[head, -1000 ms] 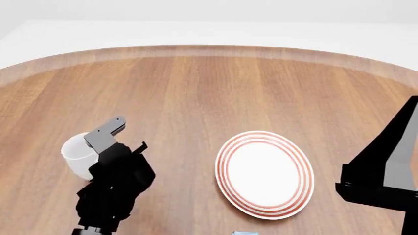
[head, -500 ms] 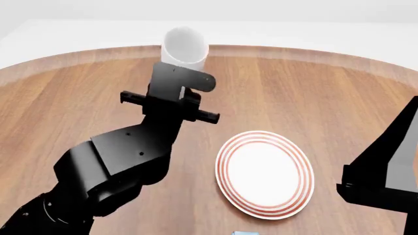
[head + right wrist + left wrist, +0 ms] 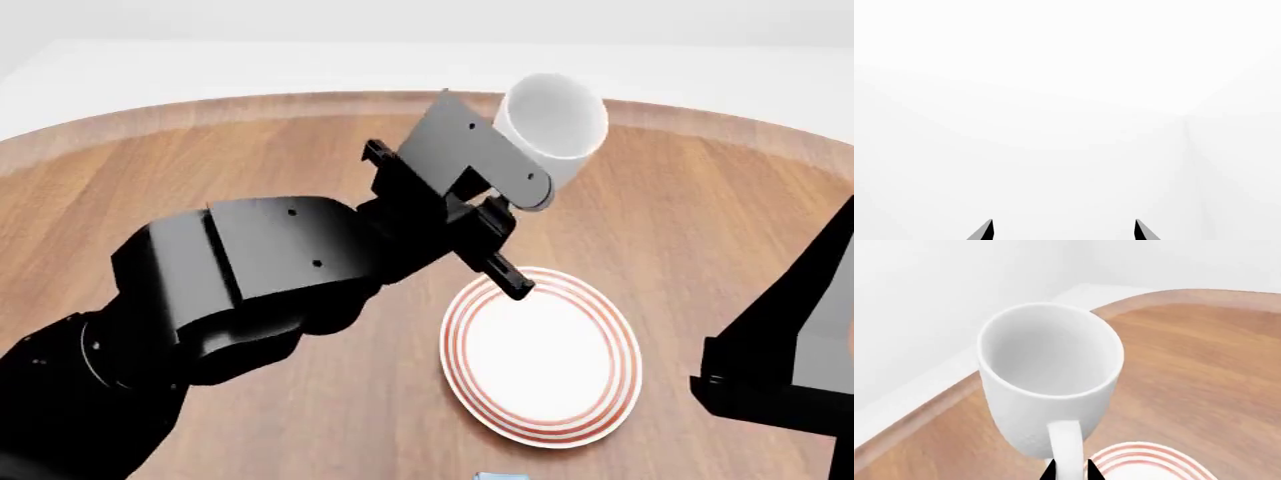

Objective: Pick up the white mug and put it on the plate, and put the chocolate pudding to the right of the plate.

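My left gripper (image 3: pixel 1069 471) is shut on the loop handle of the white mug (image 3: pixel 1047 385). In the head view the white mug (image 3: pixel 550 120) hangs tilted in the air above the table, over the far side of the plate (image 3: pixel 541 355), with the left gripper (image 3: pixel 527 190) at its lower left. The plate's red-ringed rim (image 3: pixel 1147 460) shows below the mug in the left wrist view. My right gripper (image 3: pixel 1063 227) is open, holds nothing and faces a white wall. Of the chocolate pudding only a light blue sliver (image 3: pixel 497 476) shows at the head view's bottom edge.
The round wooden table (image 3: pixel 694 210) has a pale rim, with white floor beyond it. My right arm (image 3: pixel 781 350) stands raised at the right edge, beside the plate. My bulky left arm (image 3: pixel 254 290) stretches over the table's left half.
The left arm has lifted the mug from the table's left side and carried it up and to the right, now above the plate's far side. The right arm has not moved.
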